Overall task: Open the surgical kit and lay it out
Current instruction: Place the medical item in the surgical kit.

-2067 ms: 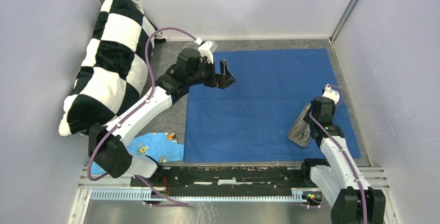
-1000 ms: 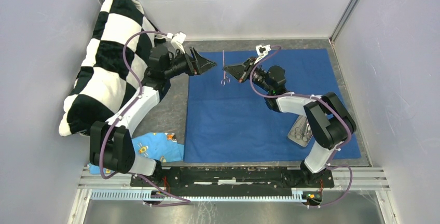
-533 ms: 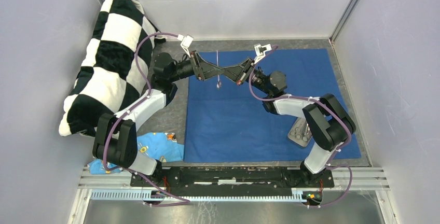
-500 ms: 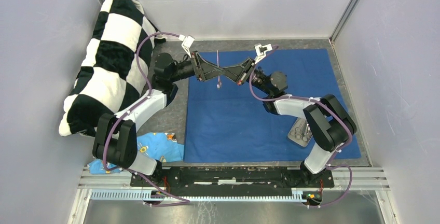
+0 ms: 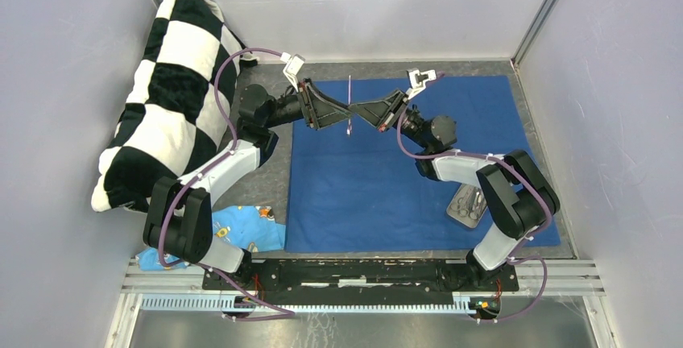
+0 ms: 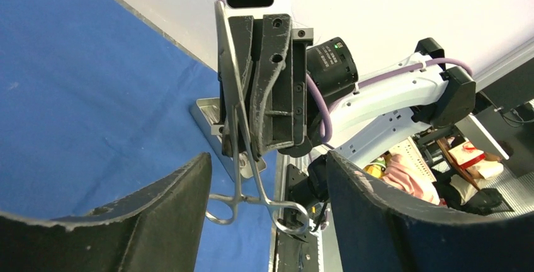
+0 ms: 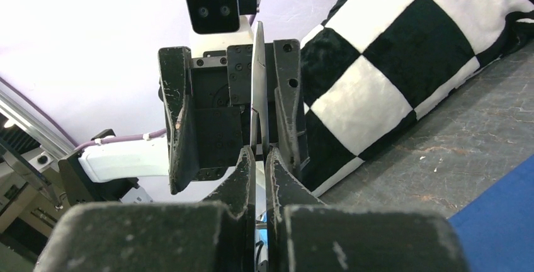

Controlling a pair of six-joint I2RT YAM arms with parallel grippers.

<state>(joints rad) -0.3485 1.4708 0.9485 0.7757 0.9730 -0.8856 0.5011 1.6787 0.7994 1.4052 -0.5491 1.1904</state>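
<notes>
Two tools meet above the far part of the blue cloth point(image 5: 387, 179). The right tool point(image 7: 259, 164) pinches the locking forceps point(image 7: 258, 70), probably stiff, light, slippery steel. The left tool point(image 6: 267, 165), spread around them, should grip the shank.

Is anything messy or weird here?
Yes. A checkered pillow leans against the left wall, and a crumpled light blue cloth scrap lies at the near left corner; neither looks like surgical gear. The steel tray lies slanted on the dark blue cloth.
</notes>
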